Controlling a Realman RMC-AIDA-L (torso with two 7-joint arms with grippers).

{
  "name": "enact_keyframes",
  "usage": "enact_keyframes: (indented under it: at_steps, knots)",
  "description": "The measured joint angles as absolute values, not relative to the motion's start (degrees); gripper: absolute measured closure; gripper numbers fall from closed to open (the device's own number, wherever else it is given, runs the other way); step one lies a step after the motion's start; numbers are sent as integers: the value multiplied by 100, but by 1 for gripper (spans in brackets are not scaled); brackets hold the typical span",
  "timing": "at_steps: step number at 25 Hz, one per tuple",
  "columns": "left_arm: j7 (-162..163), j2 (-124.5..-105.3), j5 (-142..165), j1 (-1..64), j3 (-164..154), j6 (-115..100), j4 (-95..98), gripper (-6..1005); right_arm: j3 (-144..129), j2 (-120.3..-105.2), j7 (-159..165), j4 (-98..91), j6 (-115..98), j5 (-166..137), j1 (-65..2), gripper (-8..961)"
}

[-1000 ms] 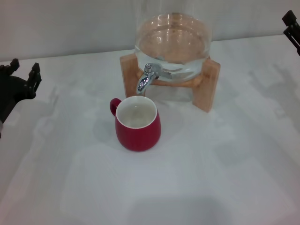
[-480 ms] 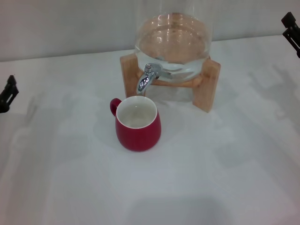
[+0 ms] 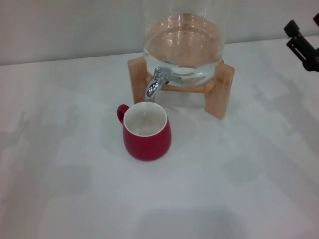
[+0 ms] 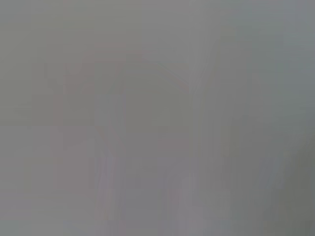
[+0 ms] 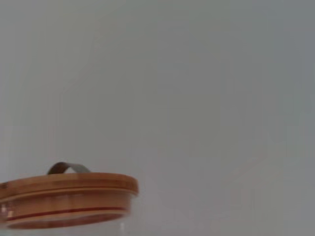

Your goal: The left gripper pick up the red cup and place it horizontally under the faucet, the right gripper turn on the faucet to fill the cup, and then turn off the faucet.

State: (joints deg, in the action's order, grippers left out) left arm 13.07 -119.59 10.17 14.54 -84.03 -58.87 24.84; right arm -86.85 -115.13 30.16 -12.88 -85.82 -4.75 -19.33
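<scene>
The red cup [image 3: 147,132] stands upright on the white table, its white inside showing and its small handle toward the back left. It sits just in front of and below the chrome faucet [image 3: 157,82], which sticks out of the clear glass water jar [image 3: 183,47]. My right gripper [image 3: 303,44] shows only partly at the far right edge, well away from the faucet and level with the jar. The left gripper is out of view, and the left wrist view shows only a plain grey surface.
The jar rests on a wooden stand [image 3: 222,89] at the back of the table [image 3: 239,189]. In the right wrist view the jar's wooden lid [image 5: 66,199] with a metal handle shows against a grey wall.
My left gripper has slid out of the head view past the left edge. The right gripper has come a little further in and down from the right edge. Cup and faucet are unmoved.
</scene>
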Motion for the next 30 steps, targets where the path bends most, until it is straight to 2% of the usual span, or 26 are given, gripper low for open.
enact_keyframes:
  at_steps: [16, 30]
  knots:
    - [905, -11935, 334, 1294, -8393, -6276, 2281, 110, -9624, -11506, 3255, -1271, -9103, -475, -1779, 85]
    - [840, -11942, 176, 1340, -8386, -6284, 2124, 109, -10639, -11520, 3459, -1335, -8948, -474, -1938, 85]
